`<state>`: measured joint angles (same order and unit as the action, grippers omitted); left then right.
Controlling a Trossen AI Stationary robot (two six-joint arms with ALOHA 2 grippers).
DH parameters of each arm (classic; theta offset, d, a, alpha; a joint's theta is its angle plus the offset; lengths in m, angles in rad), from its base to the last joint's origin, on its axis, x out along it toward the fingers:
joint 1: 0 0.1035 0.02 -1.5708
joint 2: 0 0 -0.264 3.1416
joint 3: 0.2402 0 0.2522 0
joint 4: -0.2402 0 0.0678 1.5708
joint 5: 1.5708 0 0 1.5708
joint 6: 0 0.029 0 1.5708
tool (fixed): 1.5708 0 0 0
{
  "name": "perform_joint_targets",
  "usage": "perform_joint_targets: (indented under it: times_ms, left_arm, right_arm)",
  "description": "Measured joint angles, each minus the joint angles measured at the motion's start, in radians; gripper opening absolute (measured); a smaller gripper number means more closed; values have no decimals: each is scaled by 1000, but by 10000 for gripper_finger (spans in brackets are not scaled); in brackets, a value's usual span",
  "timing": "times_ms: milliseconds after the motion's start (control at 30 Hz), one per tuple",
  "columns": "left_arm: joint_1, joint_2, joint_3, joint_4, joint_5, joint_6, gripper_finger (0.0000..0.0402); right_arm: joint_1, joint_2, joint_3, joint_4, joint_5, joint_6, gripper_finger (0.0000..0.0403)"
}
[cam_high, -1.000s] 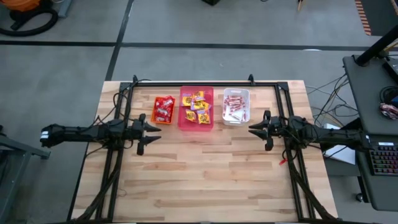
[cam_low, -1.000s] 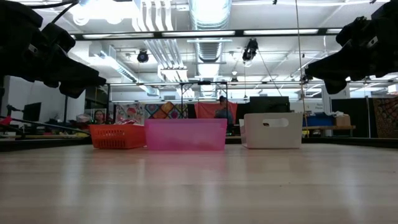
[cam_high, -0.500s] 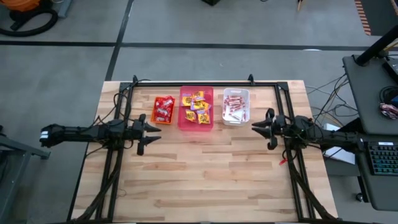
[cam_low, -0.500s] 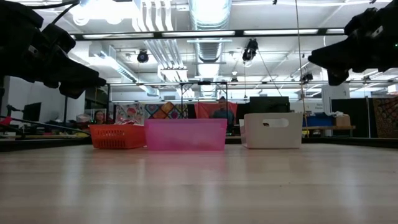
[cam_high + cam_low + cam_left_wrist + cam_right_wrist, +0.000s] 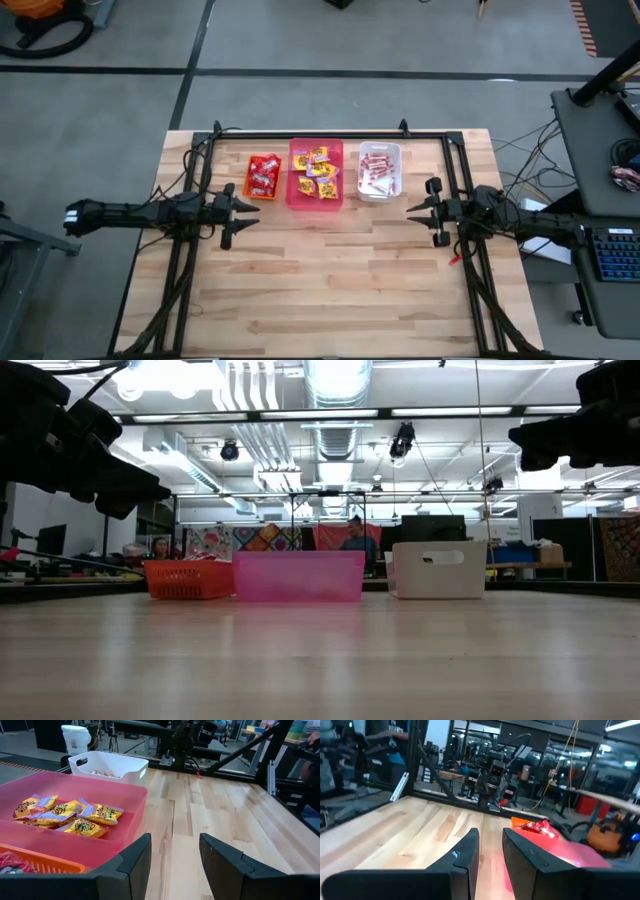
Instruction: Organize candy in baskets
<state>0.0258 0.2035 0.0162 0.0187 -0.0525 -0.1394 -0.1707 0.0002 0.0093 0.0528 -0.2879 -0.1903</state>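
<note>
Three baskets stand in a row at the table's far middle. The orange basket (image 5: pixel 250 190) holds red candy packets (image 5: pixel 264 175). Yellow packets (image 5: pixel 75 817) lie in the pink basket (image 5: pixel 296 196), and red-and-white sticks (image 5: pixel 377 170) in the white basket (image 5: pixel 397 150). My left gripper (image 5: pixel 250 208) hangs open and level above the table, just left of and nearer than the orange basket; its wrist view shows nothing between the fingers. My right gripper (image 5: pixel 410 210) hangs level, right of and nearer than the white basket, slightly open with nothing in the gap (image 5: pixel 490 850).
A black frame (image 5: pixel 330 135) runs along the table's far edge and down both sides under the arms. Bare wood (image 5: pixel 330 280) fills the table's middle and near half. Beyond the far edge, the low view shows a workshop with a person (image 5: pixel 355 535).
My right gripper has rolled about the line it points along and tipped up toward level, drawing back slightly toward the table's right edge. The baskets and the candy lie as before.
</note>
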Motion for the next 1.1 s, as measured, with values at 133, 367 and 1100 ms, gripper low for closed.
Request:
perform_joint_targets:
  times_ms: [133, 367, 1100]
  left_arm:
    - [0, 0, 0, 1, 0, 0, 151]
    - [0, 2, 0, 2, 0, 0, 151]
    - [0, 3, 0, 4, 0, 0, 151]
  right_arm:
    - [0, 4, 0, 5, -2, -48, 79]
    - [0, 15, 0, 6, -2, 56, 79]
    - [0, 15, 0, 8, -1, 112, 79]
